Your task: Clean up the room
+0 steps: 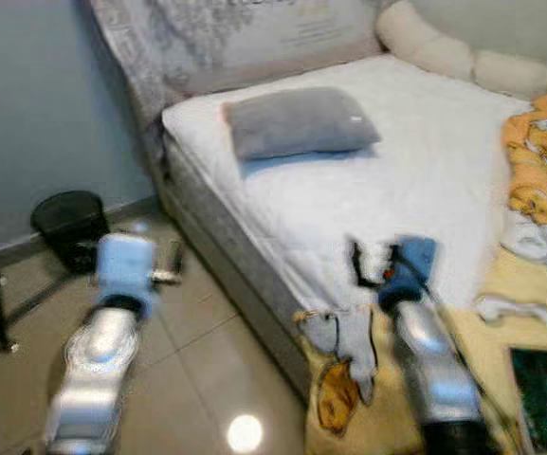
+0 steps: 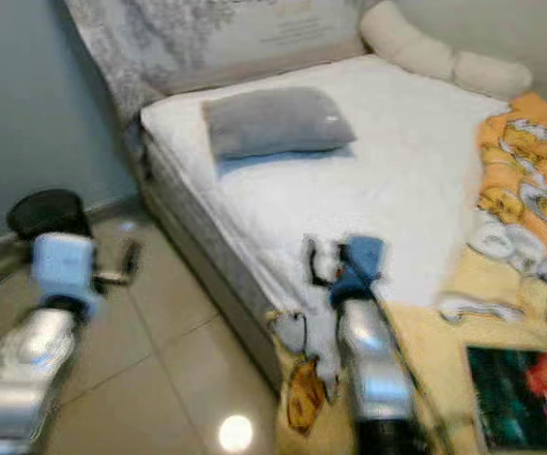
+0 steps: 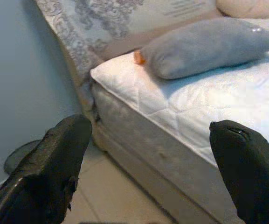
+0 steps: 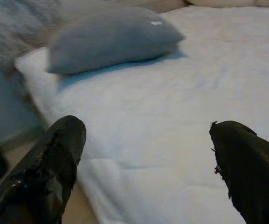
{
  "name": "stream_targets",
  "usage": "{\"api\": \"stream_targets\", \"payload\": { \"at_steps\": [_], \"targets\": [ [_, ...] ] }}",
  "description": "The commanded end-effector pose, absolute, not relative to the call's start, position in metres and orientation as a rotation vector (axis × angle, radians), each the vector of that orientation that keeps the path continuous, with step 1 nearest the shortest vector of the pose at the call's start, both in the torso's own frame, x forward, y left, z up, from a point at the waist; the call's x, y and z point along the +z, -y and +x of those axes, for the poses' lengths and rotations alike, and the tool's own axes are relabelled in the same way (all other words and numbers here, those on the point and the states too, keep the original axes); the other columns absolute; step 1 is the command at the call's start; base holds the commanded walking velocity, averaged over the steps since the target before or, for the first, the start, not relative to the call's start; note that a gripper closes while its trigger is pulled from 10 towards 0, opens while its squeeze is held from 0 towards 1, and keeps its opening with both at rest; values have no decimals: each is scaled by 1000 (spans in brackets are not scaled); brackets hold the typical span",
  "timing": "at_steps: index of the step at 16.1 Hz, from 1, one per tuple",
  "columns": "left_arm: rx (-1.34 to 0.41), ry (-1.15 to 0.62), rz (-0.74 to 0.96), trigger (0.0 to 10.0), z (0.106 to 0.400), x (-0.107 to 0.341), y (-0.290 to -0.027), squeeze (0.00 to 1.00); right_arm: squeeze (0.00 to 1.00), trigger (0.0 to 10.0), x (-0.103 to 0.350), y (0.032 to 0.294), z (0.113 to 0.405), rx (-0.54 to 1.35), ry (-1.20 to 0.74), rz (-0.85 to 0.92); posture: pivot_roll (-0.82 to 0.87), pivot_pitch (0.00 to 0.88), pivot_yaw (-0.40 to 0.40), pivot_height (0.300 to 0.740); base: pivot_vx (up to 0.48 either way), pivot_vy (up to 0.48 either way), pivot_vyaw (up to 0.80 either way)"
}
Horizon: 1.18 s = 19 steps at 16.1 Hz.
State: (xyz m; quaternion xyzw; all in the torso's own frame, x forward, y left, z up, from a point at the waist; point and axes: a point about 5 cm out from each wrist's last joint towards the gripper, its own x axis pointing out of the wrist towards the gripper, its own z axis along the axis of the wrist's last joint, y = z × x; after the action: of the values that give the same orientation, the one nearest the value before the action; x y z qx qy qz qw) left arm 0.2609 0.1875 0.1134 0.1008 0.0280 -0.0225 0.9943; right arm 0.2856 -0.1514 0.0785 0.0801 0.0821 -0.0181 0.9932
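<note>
The right gripper (image 4: 143, 163) hangs with its black fingers (image 4: 246, 163) spread wide and empty above the near edge of the white quilted mattress (image 1: 415, 161). The left gripper (image 3: 148, 172), equally wide, hovers over the beige tiled floor (image 1: 197, 379) beside the bed. A soft grey pillow (image 1: 297, 120) lies near the patterned headboard (image 1: 245, 38). A rumpled yellow cartoon-print blanket (image 1: 543, 156) covers the bed's right side. A black mesh wastebasket (image 1: 69, 223) stands against the blue wall.

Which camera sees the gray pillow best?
The left eye view: the whole gray pillow lies on the white bed, unblocked. The right eye view matches it. Both wrist views show it closer, behind open black fingers.
</note>
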Motion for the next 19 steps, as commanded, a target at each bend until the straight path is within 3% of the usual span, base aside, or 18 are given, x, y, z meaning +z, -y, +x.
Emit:
{"api": "stream_targets", "payload": {
  "at_steps": [1, 5, 19],
  "targets": [
    [-18, -42, 225, 10000, 262, 118, -196, 114, 1000, 10000, 87, 142, 290, -6, -131, 178, 82, 0, -2, 740, 379, 0, 0],
    [-12, -39, 230, 10000, 263, 120, -199, 114, 1000, 10000, 88, 137, 292, 2, -122, 182, 90, 4, 8, 740, 378, 0, 600],
    [23, -36, 218, 10000, 264, 126, -210, 118, 1000, 10000, 89, 135, 300, 13, -127, 198, 110, 29, -5, 740, 392, 0, 0]
  ]
}}
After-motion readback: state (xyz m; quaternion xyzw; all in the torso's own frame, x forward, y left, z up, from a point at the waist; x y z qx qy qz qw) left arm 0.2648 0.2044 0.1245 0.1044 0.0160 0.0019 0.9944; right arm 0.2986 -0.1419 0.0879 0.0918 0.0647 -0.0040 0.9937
